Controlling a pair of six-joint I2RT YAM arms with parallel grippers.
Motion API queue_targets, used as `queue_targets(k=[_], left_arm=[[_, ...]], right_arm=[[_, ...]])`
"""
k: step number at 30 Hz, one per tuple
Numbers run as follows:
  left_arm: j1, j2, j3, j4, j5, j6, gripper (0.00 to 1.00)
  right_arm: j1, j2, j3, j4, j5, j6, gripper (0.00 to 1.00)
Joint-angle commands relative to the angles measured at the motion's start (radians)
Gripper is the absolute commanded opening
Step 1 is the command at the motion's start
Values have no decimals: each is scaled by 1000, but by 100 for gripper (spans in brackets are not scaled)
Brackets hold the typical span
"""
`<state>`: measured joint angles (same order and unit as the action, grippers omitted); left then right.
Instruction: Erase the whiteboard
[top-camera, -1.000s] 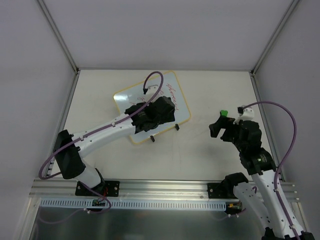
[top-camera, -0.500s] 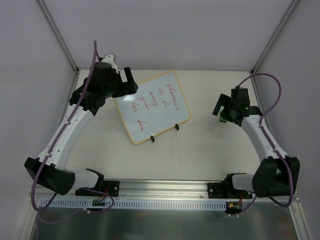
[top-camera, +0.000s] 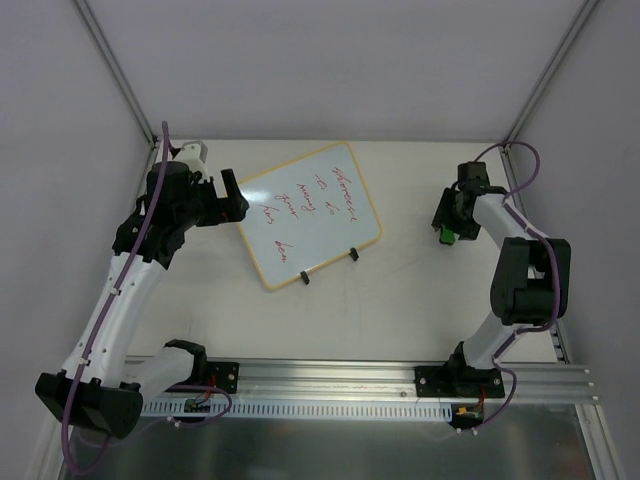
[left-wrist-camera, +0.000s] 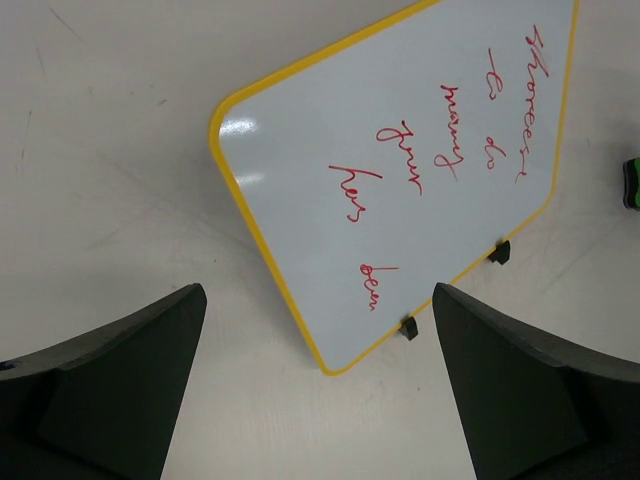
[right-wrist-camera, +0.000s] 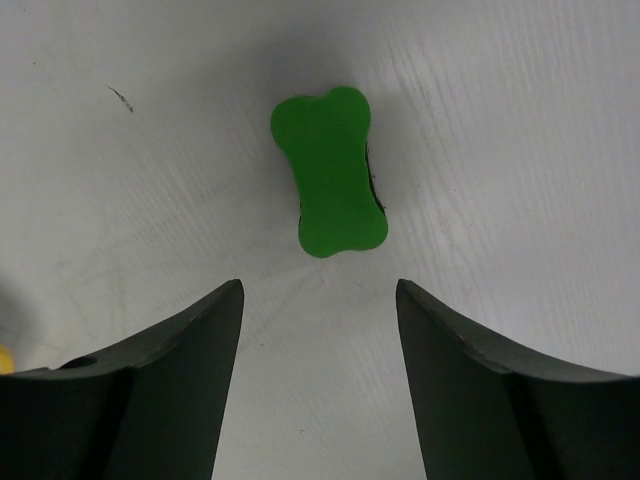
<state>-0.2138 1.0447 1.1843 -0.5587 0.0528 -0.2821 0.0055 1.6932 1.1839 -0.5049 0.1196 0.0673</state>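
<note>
Pale off-white tabletop (top-camera: 400, 310) between plain grey walls (top-camera: 320, 60), seen from above. Small rectangular whiteboard with a glossy white face and a thin yellow rounded-corner frame (top-camera: 308, 212) lies near the middle of the table. Its long axis runs from near left to far right, and two small black feet (top-camera: 353, 254) sit along its near long edge. Several short lines of red handwriting (left-wrist-camera: 440, 150) cover the face, and none looks wiped.

Left gripper (top-camera: 238, 198) hovers just beside the whiteboard's far left corner, jaws spread wide and empty. The board lies directly ahead of it and below, so this arm is much the nearer to the board.

Small green bone-shaped foam eraser with a dark underside (right-wrist-camera: 330, 170) lies on the table well to the right of the whiteboard. Right gripper (right-wrist-camera: 318, 290) hangs over it, jaws parted with nothing between them. The eraser sits just ahead of the fingertips and touches neither. Its length points away from the wrist, so the jaws stand either side of its narrow waist. The whiteboard lies well off to this gripper's left. The eraser probably has to be picked up before any wiping begins.
</note>
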Motion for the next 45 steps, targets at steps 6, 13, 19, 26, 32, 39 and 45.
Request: queue_targets(k=[6,13,19,26,32,39,45], left_arm=[[14,-49,-48,23,-17,34,99],[16,-61,-68,23,-30,37,99],[16,-60,-81,23,-37,41,99],[17,-64,-89,23,-42,46,99],[17,-68,-98,23,-45,47,99],[17,-68,-109,22,-44,43,99],[21,-66,-114,23,-30,38,99]], right_arm=[[-22,111,118,8,2,-139,60],[-44,158,137,9,-3,-179,56],[-48,186,155,9,-51,-230,55],[-48,212,172,11,-69,-267,53],[-47,217,174,29,-80,-271,50],[-48,232,177,32,-78,-268,48],[-48,232,172,42,-75,-271,41]])
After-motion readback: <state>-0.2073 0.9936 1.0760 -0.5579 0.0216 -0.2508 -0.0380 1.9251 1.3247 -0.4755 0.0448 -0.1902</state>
